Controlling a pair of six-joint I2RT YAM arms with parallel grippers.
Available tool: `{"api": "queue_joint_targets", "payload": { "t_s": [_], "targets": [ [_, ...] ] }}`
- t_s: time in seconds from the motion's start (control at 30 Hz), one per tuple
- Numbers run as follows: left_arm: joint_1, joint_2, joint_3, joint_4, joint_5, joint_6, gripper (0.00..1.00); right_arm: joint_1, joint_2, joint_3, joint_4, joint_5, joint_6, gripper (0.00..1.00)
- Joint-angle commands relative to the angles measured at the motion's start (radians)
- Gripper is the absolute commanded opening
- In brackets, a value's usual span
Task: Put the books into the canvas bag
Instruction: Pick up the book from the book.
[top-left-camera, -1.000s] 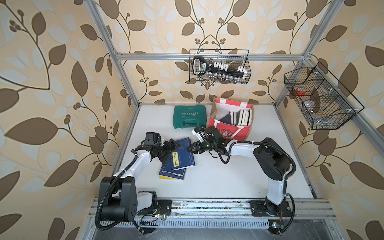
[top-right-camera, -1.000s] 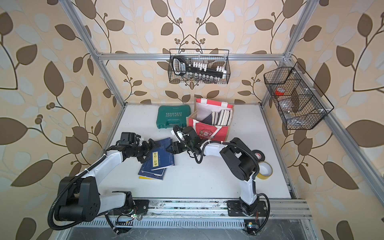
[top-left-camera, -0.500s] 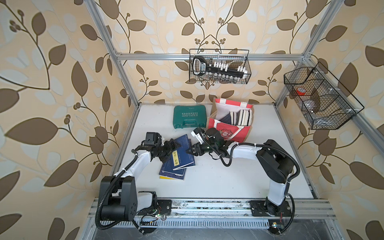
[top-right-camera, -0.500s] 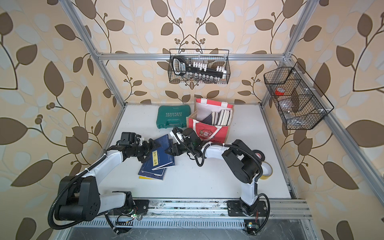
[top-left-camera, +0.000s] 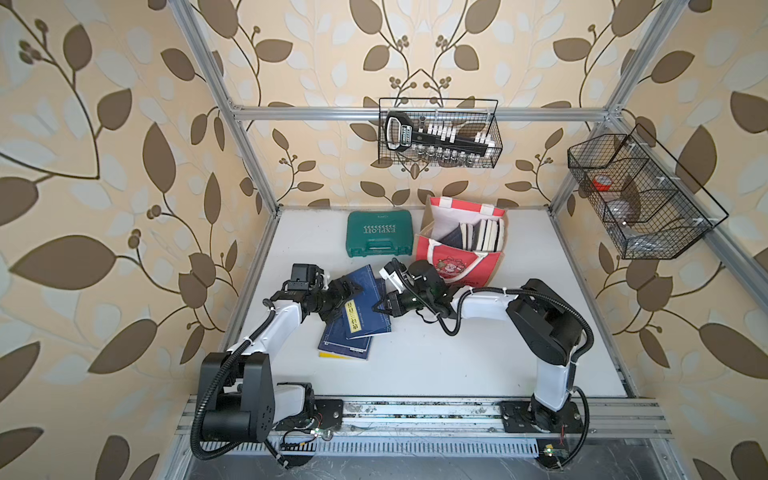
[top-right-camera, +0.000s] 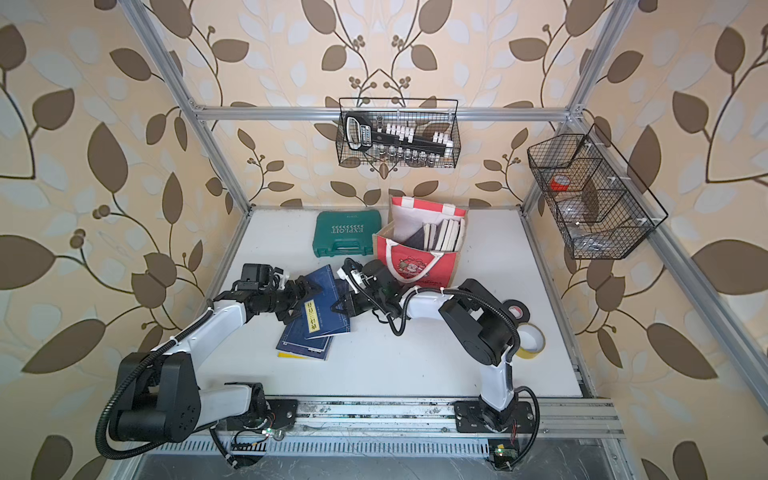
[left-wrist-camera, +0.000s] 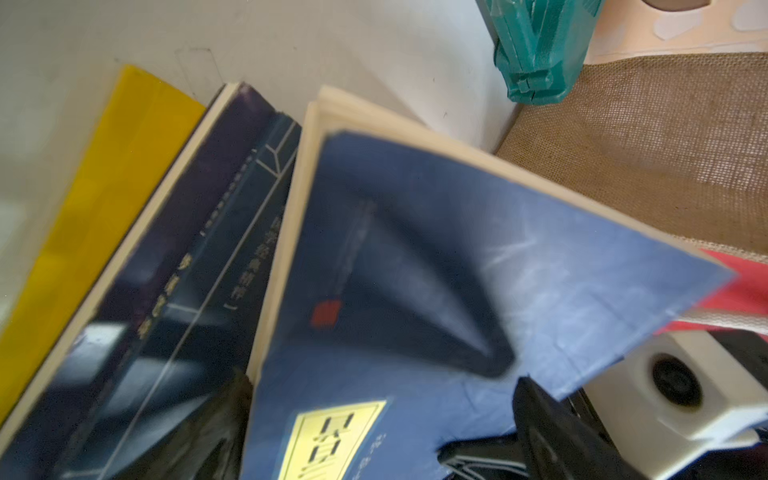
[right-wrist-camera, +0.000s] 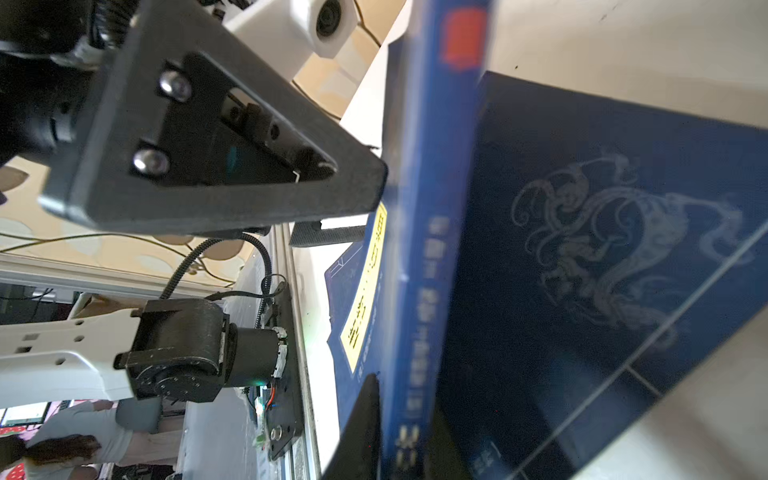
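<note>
White tabletop: right claw pinches blue book's spine edge; left claw spread wide, straddling its opposite edge.

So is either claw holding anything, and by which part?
The right claw is shut on the top blue book, at its spine edge; left claw is open.

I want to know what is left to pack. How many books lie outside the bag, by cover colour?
blue book: 1
dark navy books: 2
yellow book: 1
Total: 4
</note>
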Motion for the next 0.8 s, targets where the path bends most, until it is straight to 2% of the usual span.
{"api": "queue_joint_targets", "payload": {
  "t_s": [0.0,0.07,0.17,0.3,0.47,0.63,0.77],
  "targets": [
    [-0.013,-0.059,0.045,-0.03,0.041,0.011,0.99,0.001,-0.014,0.015,0.006,0.032,0.03,0.05],
    [-0.013,-0.096,0.073,-0.057,0.04,0.024,0.99,-0.006,-0.037,-0.012,0.048,0.028,0.077,0.0],
    [-0.013,-0.17,0.123,-0.09,0.046,0.057,0.99,-0.028,-0.091,-0.081,0.159,0.015,0.174,0.0],
    [-0.013,-0.197,0.183,-0.099,0.152,0.109,0.99,-0.07,-0.199,-0.177,0.306,0.0,0.295,0.0],
    [-0.014,-0.198,0.163,0.012,0.292,0.071,0.99,-0.106,-0.334,-0.212,0.318,0.003,0.325,0.0],
    [-0.026,-0.208,0.123,0.195,0.428,-0.026,0.99,-0.119,-0.438,-0.211,0.31,-0.012,0.33,0.0],
    [-0.108,-0.217,0.136,0.213,0.441,-0.015,0.99,-0.12,-0.489,-0.202,0.332,-0.039,0.363,0.0]
  ]
}}
